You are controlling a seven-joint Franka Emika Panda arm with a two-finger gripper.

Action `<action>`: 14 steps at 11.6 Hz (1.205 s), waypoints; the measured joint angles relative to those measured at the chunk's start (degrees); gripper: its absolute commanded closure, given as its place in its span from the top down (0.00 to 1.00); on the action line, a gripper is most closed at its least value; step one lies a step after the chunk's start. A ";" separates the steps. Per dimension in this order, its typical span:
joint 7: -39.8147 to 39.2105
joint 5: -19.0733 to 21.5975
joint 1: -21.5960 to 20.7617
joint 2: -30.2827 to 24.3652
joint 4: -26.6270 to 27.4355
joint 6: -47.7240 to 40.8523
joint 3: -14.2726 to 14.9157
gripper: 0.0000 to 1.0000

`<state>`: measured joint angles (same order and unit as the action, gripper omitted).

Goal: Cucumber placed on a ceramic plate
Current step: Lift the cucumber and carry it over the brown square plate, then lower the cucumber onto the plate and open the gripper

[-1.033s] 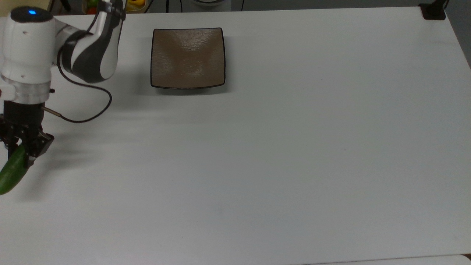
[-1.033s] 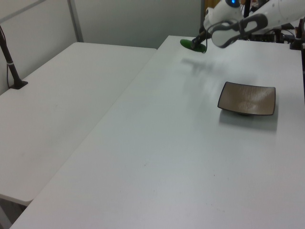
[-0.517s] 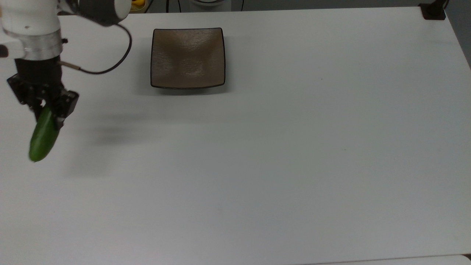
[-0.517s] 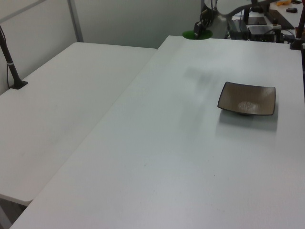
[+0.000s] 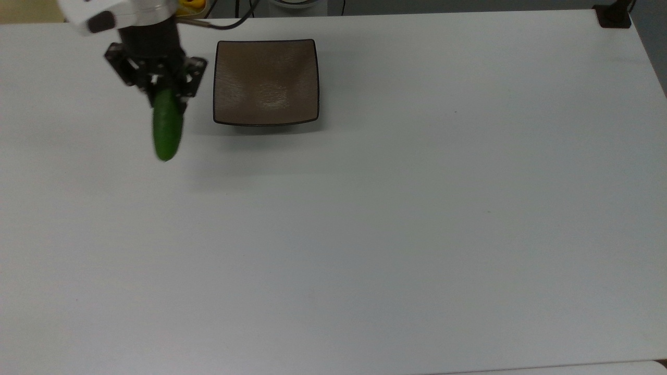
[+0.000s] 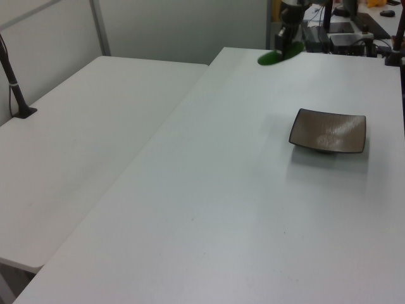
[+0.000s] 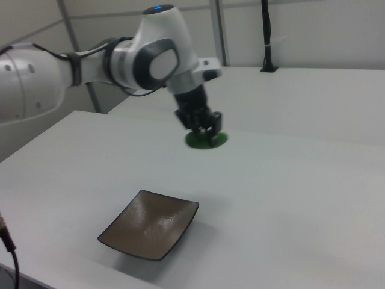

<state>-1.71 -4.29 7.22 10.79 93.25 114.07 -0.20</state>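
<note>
Currently: cucumber [image 5: 167,130] held aloft, ceramic plate [image 5: 266,82] bare.
I find the gripper [image 5: 159,88] clamped around the middle of the cucumber, which hangs above the white table [image 5: 396,208] just beside the plate's edge on the top view's left. Plate sits flat, apart from both. Cucumber's height above the table appears modest in the right view, though I cannot fix it.

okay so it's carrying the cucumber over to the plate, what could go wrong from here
1. The hand grips the cucumber near its middle, with both ends free, so it might tilt or slip out.
2. The plate has upturned corners; coming in low, the cucumber could clip its rim and shove it.
</note>
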 measured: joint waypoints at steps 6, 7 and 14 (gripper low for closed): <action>-0.37 2.97 -5.06 -12.63 20.50 -6.22 -1.00 0.03; -0.38 3.70 -5.39 -12.93 22.71 -6.21 -1.17 0.03; -0.49 3.97 -6.54 -12.91 32.60 -3.94 -2.29 0.50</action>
<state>-2.20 -0.33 0.68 -2.12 125.85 110.13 -2.49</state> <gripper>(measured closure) 0.586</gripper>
